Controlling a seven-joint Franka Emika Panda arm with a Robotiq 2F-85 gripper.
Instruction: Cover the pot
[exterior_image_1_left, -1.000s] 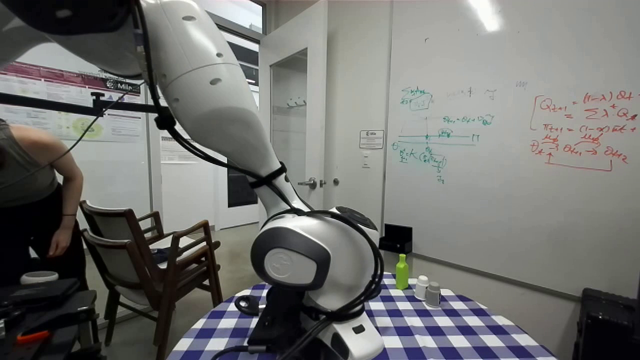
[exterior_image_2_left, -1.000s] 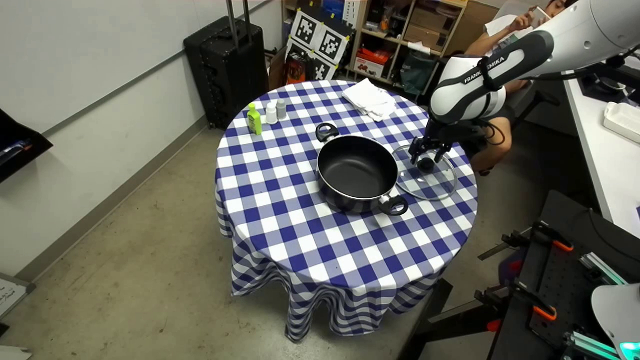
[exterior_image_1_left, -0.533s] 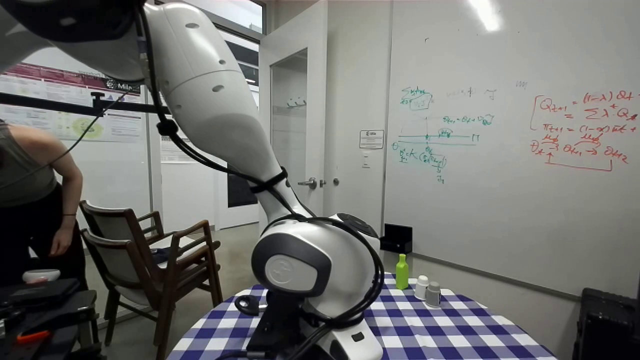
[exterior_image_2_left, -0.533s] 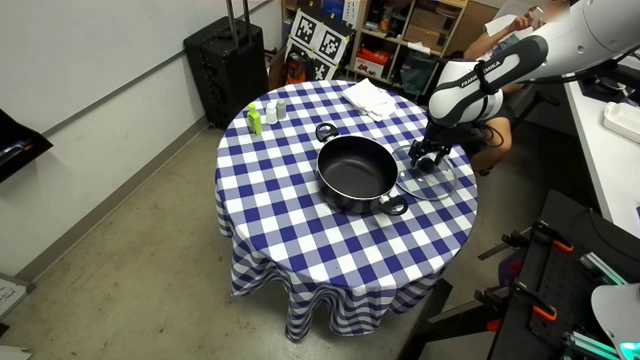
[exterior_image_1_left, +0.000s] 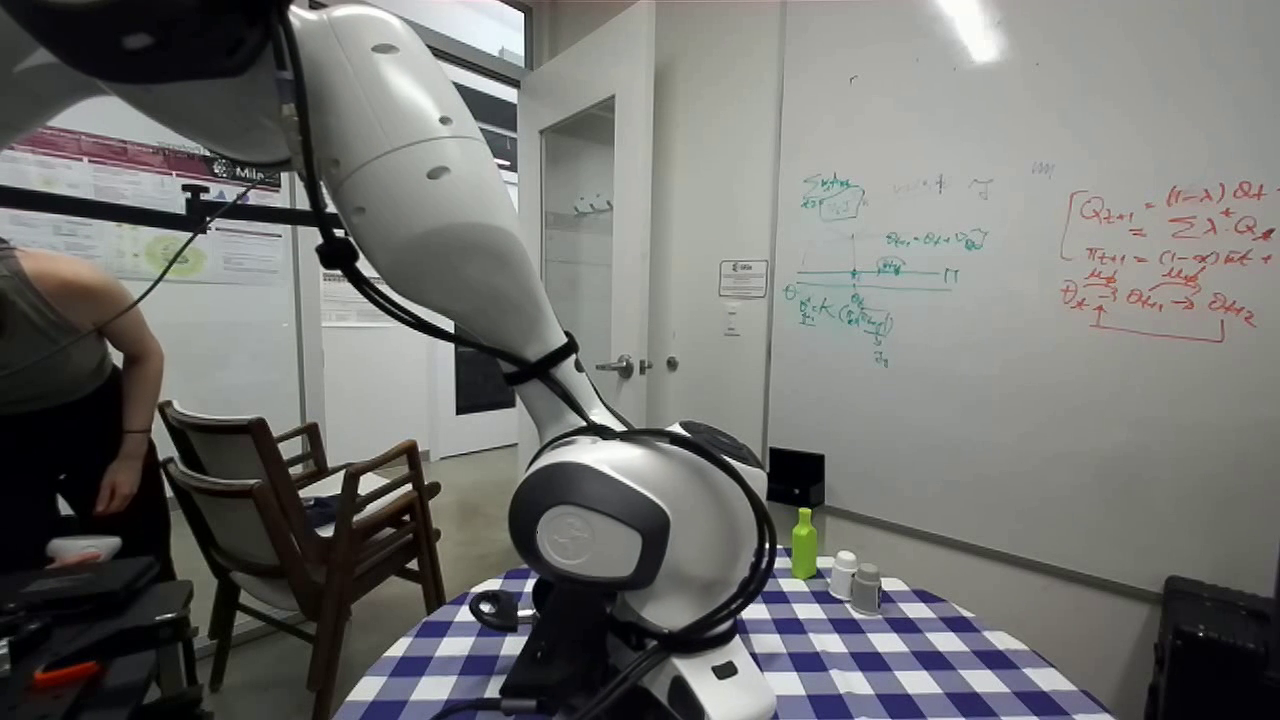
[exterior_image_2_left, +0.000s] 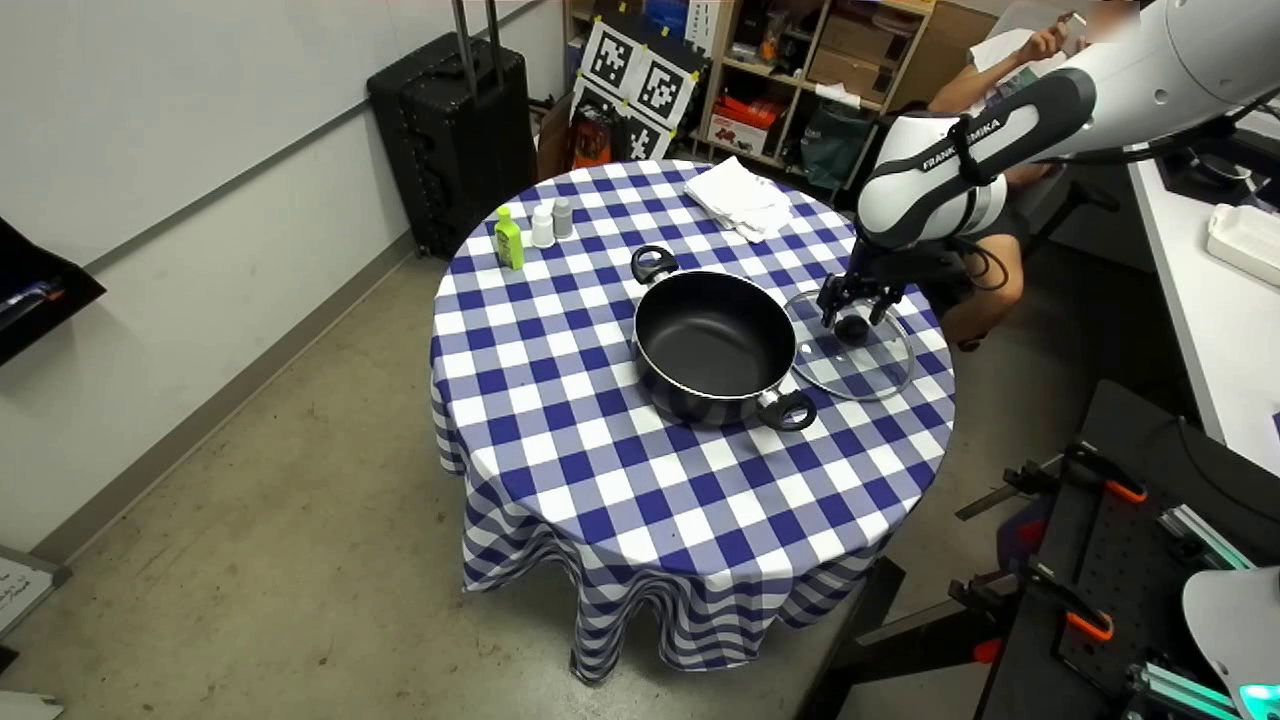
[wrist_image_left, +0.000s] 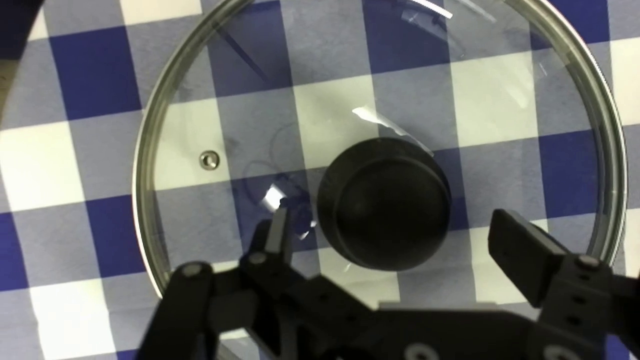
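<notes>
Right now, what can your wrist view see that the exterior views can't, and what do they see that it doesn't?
Only the wrist view clearly shows a little metal-ringed vent hole.

Only the exterior views show the black two-handled cooking pot, lime-green bottle, white shaker and gray shaker; the folded white cloth is in an exterior view.

The wrist view and an exterior view share the glass lid, its round black knob and the open gripper, not holding it. The checked tablecloth is in every view.

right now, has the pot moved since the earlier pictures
No: in an exterior view, the pot sits over the same squares of the checkered tablecloth, with no visible shift.
</notes>
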